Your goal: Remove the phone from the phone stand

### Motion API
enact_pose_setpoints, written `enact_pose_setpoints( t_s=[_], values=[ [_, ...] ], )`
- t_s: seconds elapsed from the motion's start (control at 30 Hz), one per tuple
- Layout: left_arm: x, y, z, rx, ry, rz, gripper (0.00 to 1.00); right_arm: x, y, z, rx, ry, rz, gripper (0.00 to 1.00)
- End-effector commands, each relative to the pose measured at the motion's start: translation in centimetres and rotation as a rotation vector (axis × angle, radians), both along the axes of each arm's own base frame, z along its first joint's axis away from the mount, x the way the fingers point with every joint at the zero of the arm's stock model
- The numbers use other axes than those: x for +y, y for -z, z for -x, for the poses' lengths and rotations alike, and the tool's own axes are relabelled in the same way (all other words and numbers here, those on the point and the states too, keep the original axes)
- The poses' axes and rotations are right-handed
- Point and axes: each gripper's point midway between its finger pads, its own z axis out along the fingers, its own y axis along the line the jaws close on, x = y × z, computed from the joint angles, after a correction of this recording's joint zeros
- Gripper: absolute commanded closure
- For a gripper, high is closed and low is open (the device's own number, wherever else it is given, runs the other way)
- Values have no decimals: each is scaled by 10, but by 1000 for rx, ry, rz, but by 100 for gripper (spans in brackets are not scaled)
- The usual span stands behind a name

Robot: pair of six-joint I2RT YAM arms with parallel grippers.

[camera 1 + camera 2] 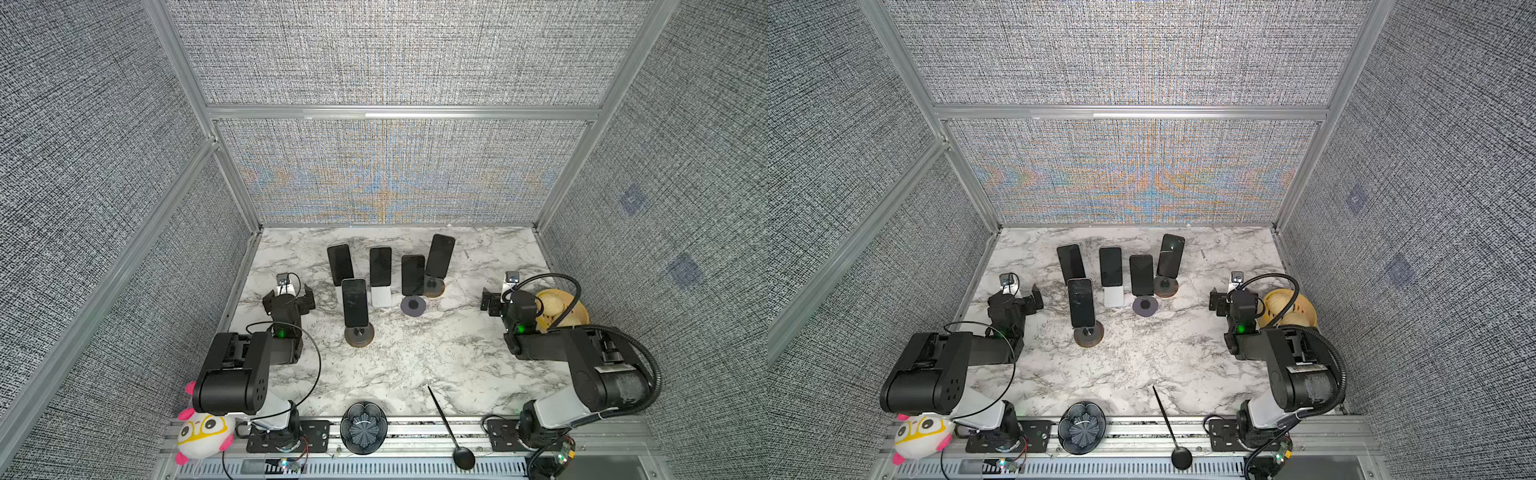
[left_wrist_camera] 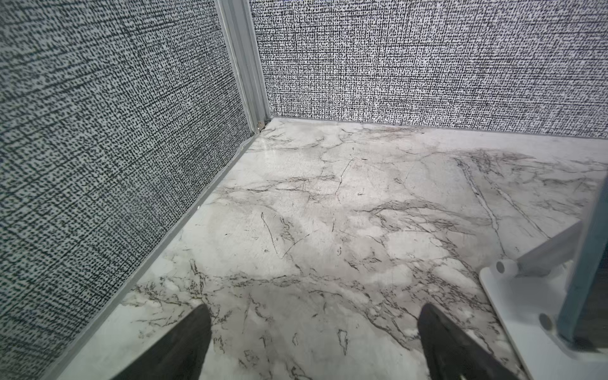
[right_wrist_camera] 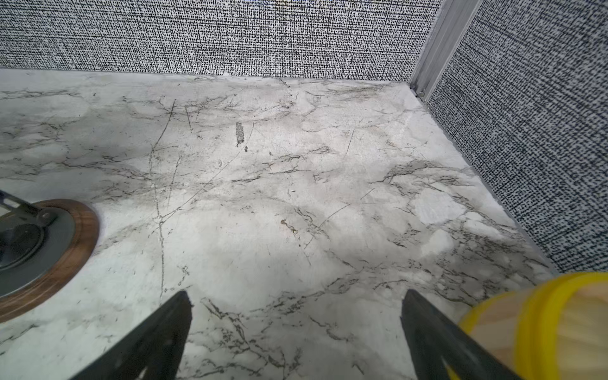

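Our left jaws are spread wide and hold nothing, low over the bare marble tabletop [image 1: 415, 365]. Our right jaws are spread wide too, just beside a yellow bowl [image 1: 550, 302]. Between the two arms, touching neither jaws, the front phone [image 1: 355, 302] leans on its round stand [image 1: 359, 336]. Four more phones [image 1: 380, 266] stand behind it. Grey woven walls [image 1: 395, 62] close us in.
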Motion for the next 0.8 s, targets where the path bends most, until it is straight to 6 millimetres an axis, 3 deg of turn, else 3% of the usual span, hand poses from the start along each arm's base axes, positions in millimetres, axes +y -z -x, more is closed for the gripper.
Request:
enact_pose_setpoints(
  t_s=[0.0,0.77],
  values=[
    [-1,-3,-1,-9,8,-2,1,0,-4,-1,-14,-3,1,1],
    [-1,-2,-2,-3,10,-1,1,0,-1,-3,1,-6,-9,1]
  ],
)
